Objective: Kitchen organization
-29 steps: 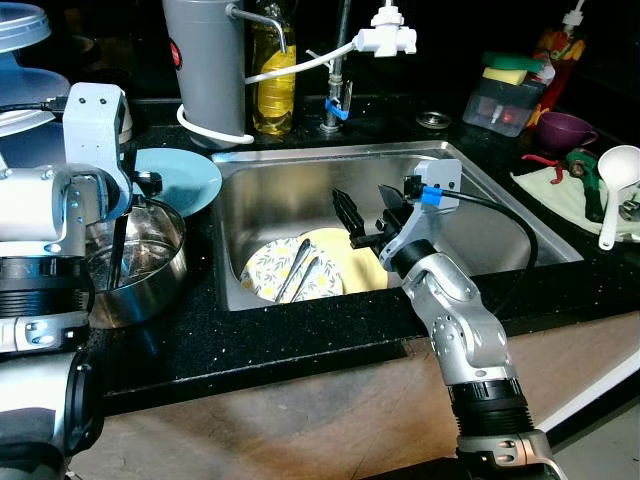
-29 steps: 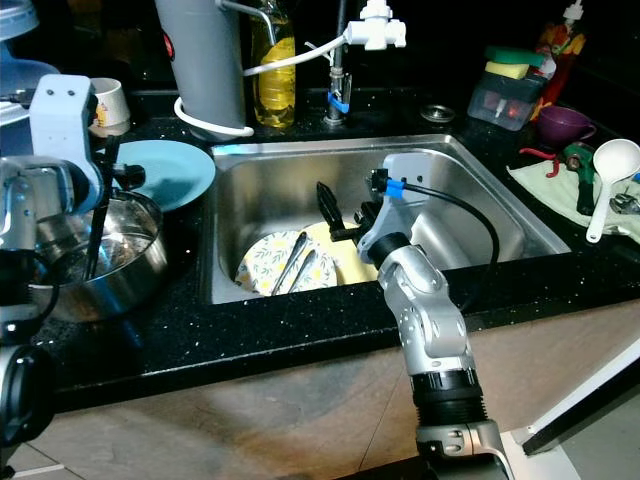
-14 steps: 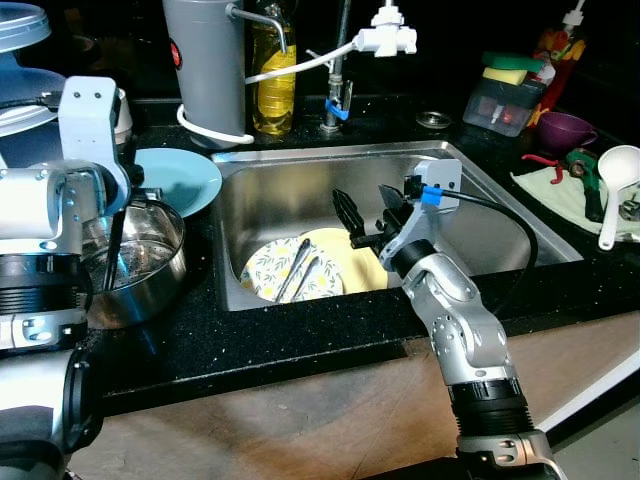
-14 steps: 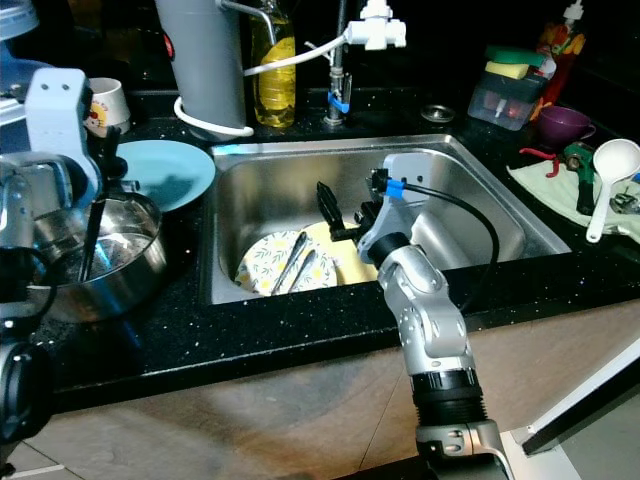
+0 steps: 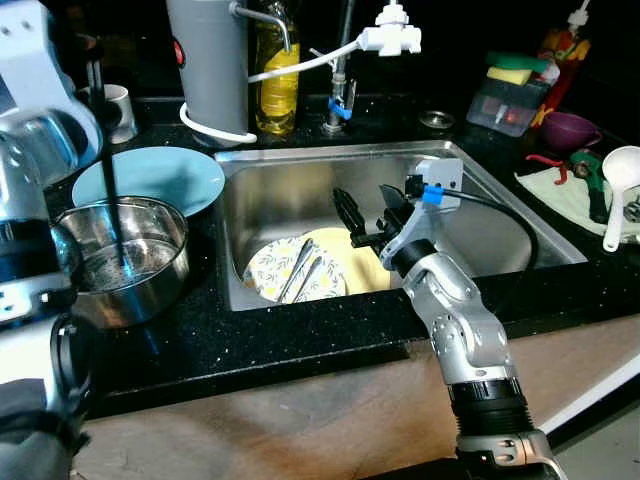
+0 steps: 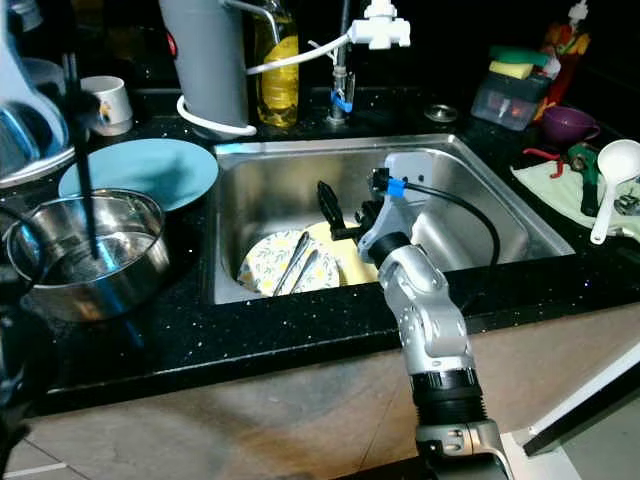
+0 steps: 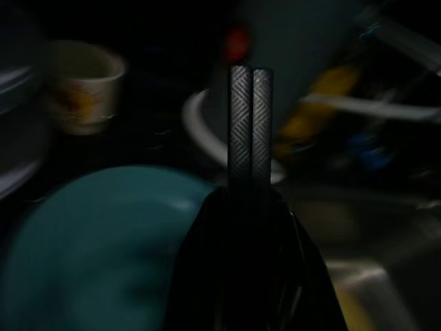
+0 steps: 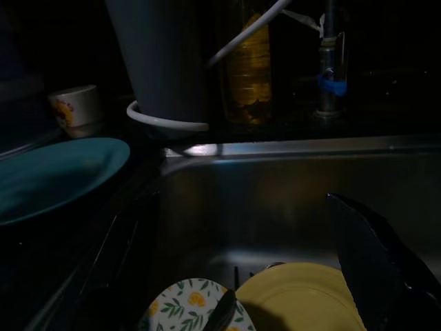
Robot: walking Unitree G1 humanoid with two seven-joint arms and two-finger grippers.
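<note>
My right gripper (image 5: 368,212) hangs open inside the steel sink (image 5: 290,185), just above a yellow plate (image 5: 355,265). Beside that plate lies a floral plate (image 5: 265,272) with a metal utensil (image 5: 300,270) across it. In the right wrist view both plates, yellow (image 8: 296,296) and floral (image 8: 182,310), sit below the fingers (image 8: 375,258). My left gripper (image 5: 121,262) is shut on a pair of black chopsticks that point down into a steel bowl (image 5: 150,295) on the counter. Behind the bowl lies a teal plate (image 5: 165,175). The left wrist view shows the patterned ends of the chopsticks held between the fingers.
A grey canister (image 5: 210,60), an oil bottle (image 5: 272,65) and the tap (image 5: 340,100) stand behind the sink. A small cup (image 5: 120,100) sits at back left. On the right are a sponge box (image 5: 505,100), a purple cup (image 5: 568,128) and a white ladle (image 5: 618,180) on a cloth.
My left arm has risen and swung left, uncovering more of the teal plate; the chopsticks it holds still hang into the bowl. The right gripper has stayed put.
</note>
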